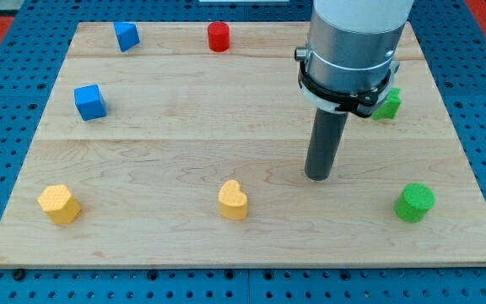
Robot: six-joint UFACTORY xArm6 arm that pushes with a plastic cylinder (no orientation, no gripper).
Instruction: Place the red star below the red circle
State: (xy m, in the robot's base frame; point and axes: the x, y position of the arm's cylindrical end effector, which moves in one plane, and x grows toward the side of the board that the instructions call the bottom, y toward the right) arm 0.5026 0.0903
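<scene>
Nearest, two yellow blocks: hexagon [59, 203], heart [234, 200]. Two green: cylinder [414, 203], partly hidden piece [388, 105]. Two blue [89, 102] [126, 36]. Red circle [218, 37] at top. My tip [317, 176], no jaws, touches nothing. Red star unseen.

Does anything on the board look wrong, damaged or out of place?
Nothing is damaged or spilled. One oddity: no red star shows. The only red block in sight is the red circle at the view's top. The arm partly hides a green block at the right. My tip touches no block.
</scene>
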